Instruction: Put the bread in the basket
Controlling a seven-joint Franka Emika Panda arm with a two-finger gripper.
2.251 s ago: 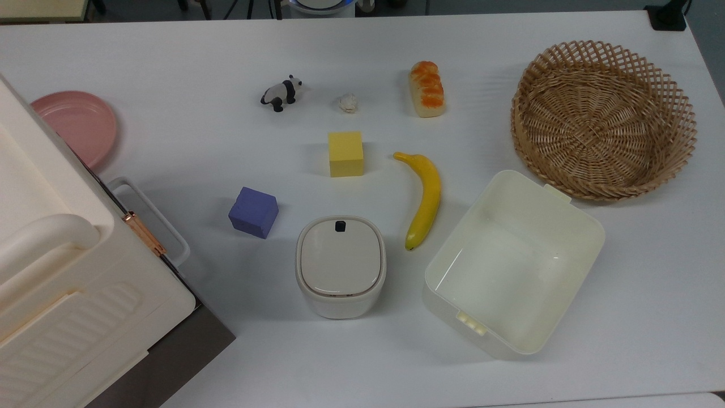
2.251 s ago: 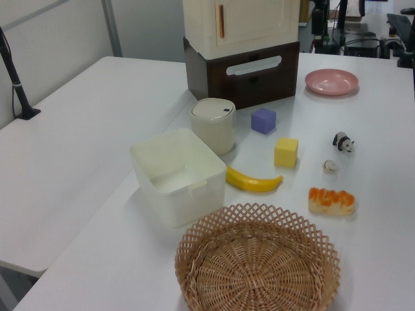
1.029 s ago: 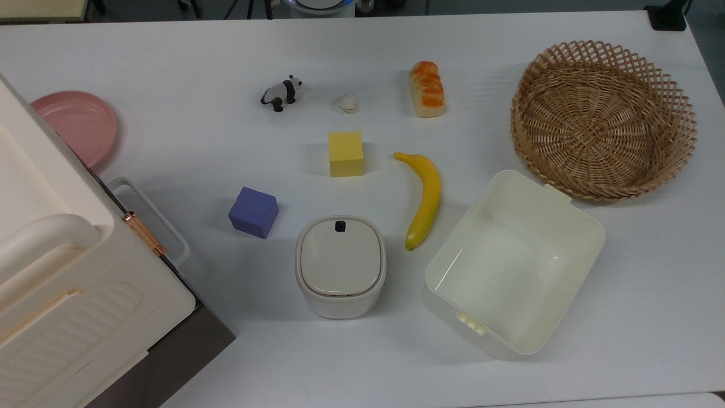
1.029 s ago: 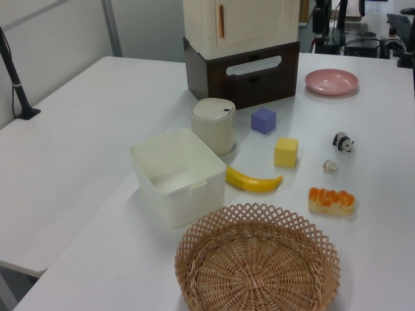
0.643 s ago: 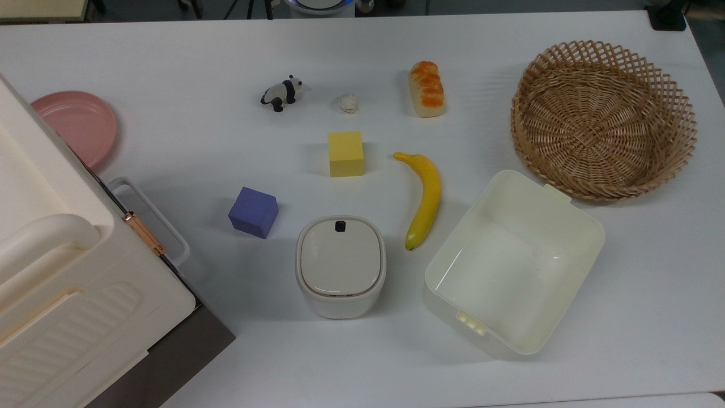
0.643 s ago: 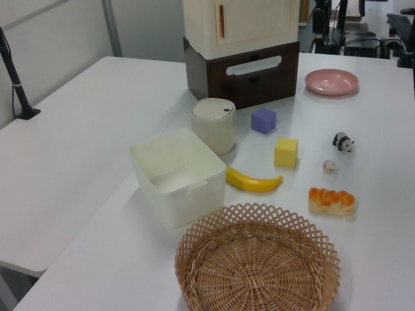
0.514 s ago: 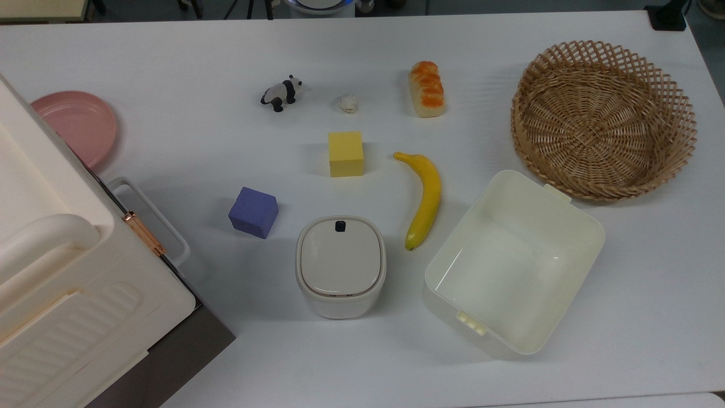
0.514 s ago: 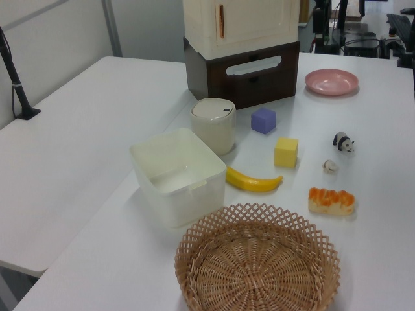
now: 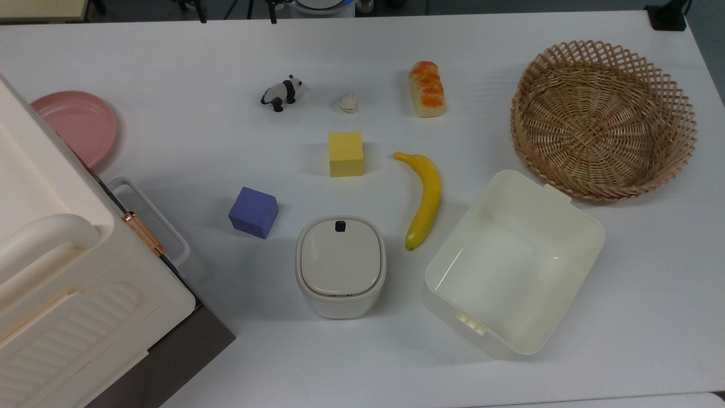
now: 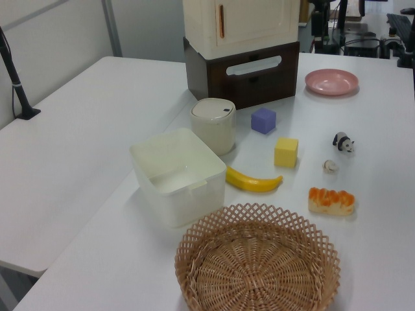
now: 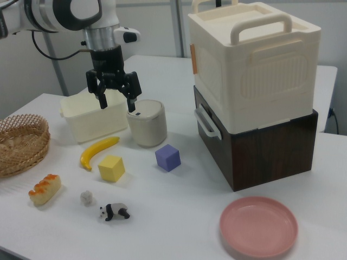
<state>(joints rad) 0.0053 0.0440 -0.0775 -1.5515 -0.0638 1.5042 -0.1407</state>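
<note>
Light-brown wicker basket (image 9: pixel 604 119), wide, shallow and bare inside, at the top view's right end of the white table (image 9: pixel 170 56). Hand (image 11: pixel 115 96) high in the right view, spread, holding nothing, well apart from the loaf. Glazed bread (image 9: pixel 427 89) flat on the table, near the basket. Probably light, slightly soft, glossy on top; best pinched across the pale long sides, mid-length.
</note>
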